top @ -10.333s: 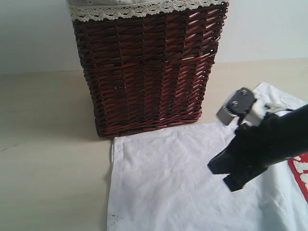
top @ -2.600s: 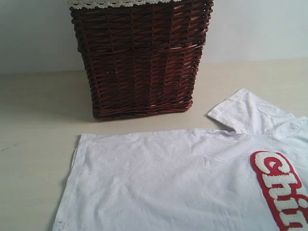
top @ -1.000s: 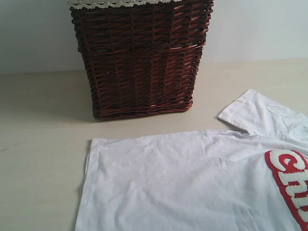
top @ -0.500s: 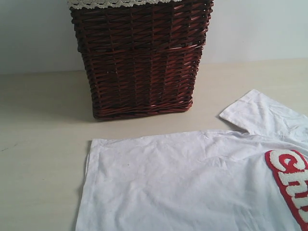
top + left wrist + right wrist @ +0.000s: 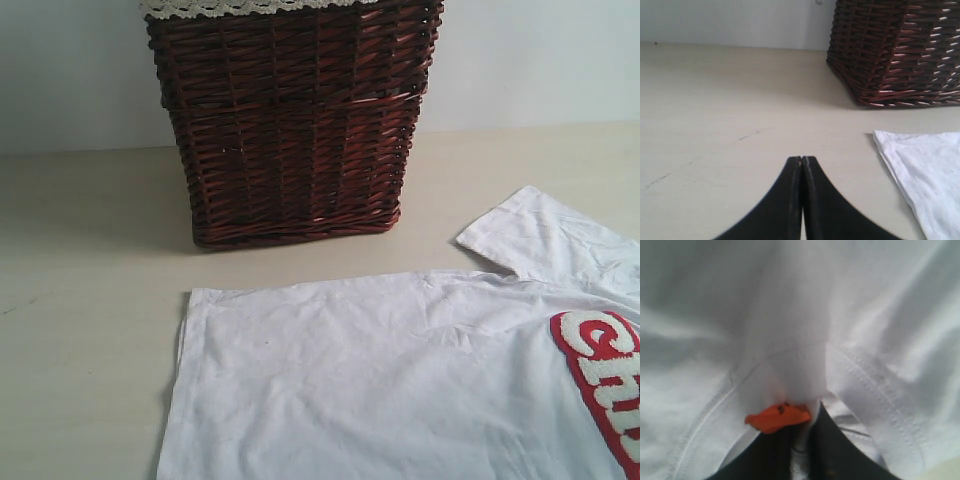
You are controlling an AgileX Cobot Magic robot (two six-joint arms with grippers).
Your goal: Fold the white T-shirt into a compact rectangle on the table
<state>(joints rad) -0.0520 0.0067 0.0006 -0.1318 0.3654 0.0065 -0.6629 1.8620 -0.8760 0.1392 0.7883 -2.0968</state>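
The white T-shirt (image 5: 400, 380) lies spread flat on the table (image 5: 90, 300), one sleeve toward the back right and red-edged fuzzy lettering (image 5: 600, 375) at the right edge. Neither gripper shows in the exterior view. In the right wrist view my right gripper (image 5: 800, 412) is shut on the T-shirt (image 5: 805, 315), pinching the neckline cloth beside the orange neck tag (image 5: 777, 417). In the left wrist view my left gripper (image 5: 802, 159) is shut and empty well above the bare table (image 5: 715, 125), with a corner of the T-shirt (image 5: 925, 170) off to one side.
A tall brown wicker basket (image 5: 290, 120) with a lace-trimmed liner (image 5: 250, 6) stands at the back of the table, just behind the shirt's hem corner. The basket (image 5: 895, 50) also shows in the left wrist view. A pale wall runs behind.
Over the last second the shirt has stayed almost still, only the sleeve edging slightly right. Earlier it slid to the right across the table.
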